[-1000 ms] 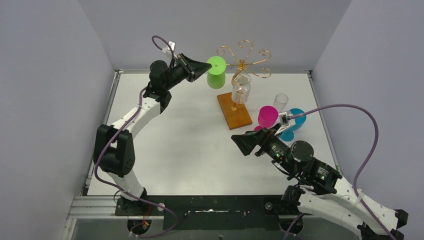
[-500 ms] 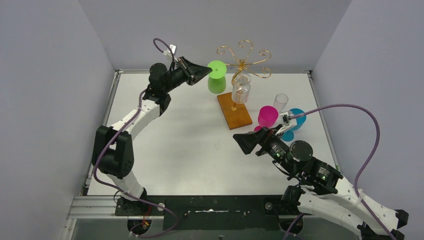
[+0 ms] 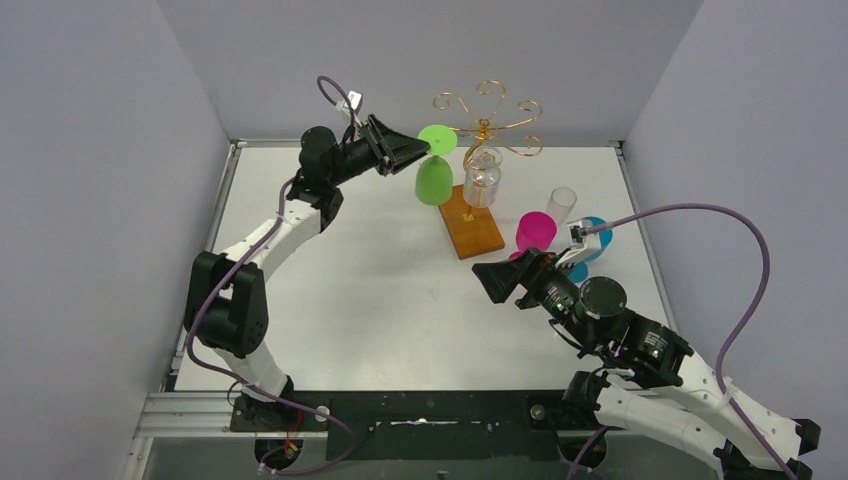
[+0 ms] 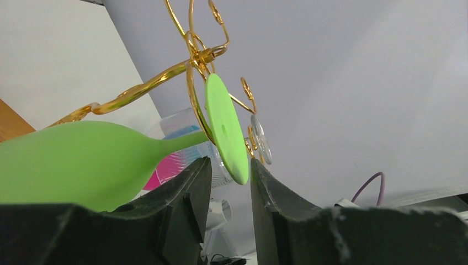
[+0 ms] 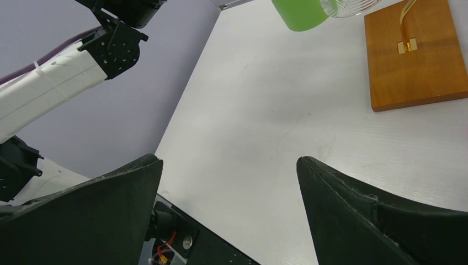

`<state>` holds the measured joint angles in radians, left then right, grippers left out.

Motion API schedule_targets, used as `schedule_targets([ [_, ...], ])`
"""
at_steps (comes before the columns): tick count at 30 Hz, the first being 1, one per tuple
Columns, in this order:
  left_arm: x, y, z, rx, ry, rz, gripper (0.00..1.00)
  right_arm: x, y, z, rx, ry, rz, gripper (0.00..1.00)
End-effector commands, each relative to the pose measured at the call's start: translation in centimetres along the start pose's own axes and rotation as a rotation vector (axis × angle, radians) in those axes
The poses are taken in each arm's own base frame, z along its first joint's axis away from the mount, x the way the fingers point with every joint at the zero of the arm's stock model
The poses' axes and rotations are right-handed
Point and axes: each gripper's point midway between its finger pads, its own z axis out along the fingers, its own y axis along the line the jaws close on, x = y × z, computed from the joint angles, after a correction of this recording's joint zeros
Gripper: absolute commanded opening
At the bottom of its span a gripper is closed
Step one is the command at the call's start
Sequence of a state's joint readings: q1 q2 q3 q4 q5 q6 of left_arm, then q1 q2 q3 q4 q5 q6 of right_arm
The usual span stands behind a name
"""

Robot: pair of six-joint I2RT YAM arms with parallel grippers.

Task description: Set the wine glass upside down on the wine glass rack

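We've got the white surface [image 3: 380,300], with the wine glass rack [image 3: 487,112] standing at the back on its wooden base. Our right end effector [image 3: 484,280] hangs over the middle, spread wide with nothing in it. The left end effector [image 3: 420,148] is letting go of the green wine glass [image 3: 433,182] up by its foot. The glass is tilted, bowl down, with its foot right beside the rack's left curls. A clear glass [image 3: 482,178] hangs on the rack.
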<state>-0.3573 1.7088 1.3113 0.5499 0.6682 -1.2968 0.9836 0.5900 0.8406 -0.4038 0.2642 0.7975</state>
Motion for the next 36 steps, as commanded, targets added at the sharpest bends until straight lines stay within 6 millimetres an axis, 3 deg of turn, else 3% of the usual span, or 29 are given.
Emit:
schedule_targets([
  [1, 0.1, -3.5, -0.3, 0.075, 0.021, 0.098, 0.32, -1.9, 0.0, -0.7, 0.036, -0.054, 0.022, 0.98],
  [11, 1.5, -3.1, -1.0, 0.042, 0.098, 0.146, 0.42, -2.5, -3.3, -2.3, 0.200, -0.066, -0.002, 0.98],
  [18, 2.3, -2.5, -2.7, -0.002, 0.117, 0.218, 0.48, -2.6, -4.3, -2.7, 0.253, -0.076, 0.008, 0.98],
  [26, 3.6, -1.0, -6.0, -0.057, 0.153, 0.287, 0.53, -2.2, -6.1, -2.6, 0.357, -0.073, 0.001, 0.98],
  [34, 5.7, 3.0, -11.6, -0.318, 0.179, 0.450, 0.60, -2.6, -9.5, -3.3, 0.609, -0.121, 0.043, 0.98],
  [36, 6.2, 4.0, -13.1, -0.375, 0.173, 0.490, 0.66, -2.6, -10.4, -3.7, 0.686, -0.120, 0.024, 0.98],
])
